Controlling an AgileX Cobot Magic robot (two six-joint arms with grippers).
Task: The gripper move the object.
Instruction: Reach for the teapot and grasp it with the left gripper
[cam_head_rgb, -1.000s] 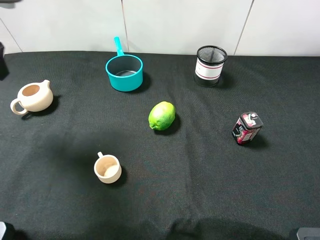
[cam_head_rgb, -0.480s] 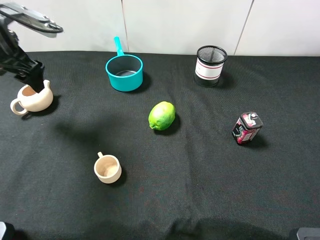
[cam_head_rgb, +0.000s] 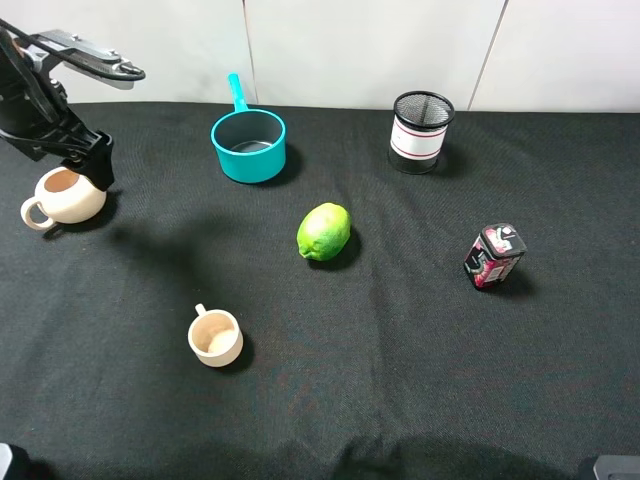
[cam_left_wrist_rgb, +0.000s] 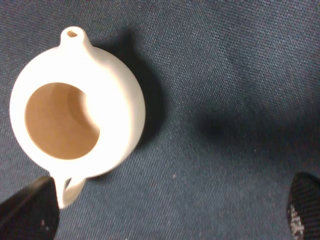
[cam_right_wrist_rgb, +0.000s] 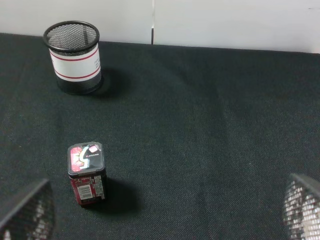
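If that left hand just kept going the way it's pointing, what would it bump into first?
Probably the teapot: its handle sits by one finger of the open left hand. Between the fingers lies mostly bare cloth. Depth is unclear.

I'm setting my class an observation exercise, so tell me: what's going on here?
The left gripper hovers over the cream teapot at the far left of the black cloth, jaws wide open, nothing gripped. The teapot stands upright on the cloth, not yet lifted. The right gripper, also open, holds nothing; a small can stands ahead of it.
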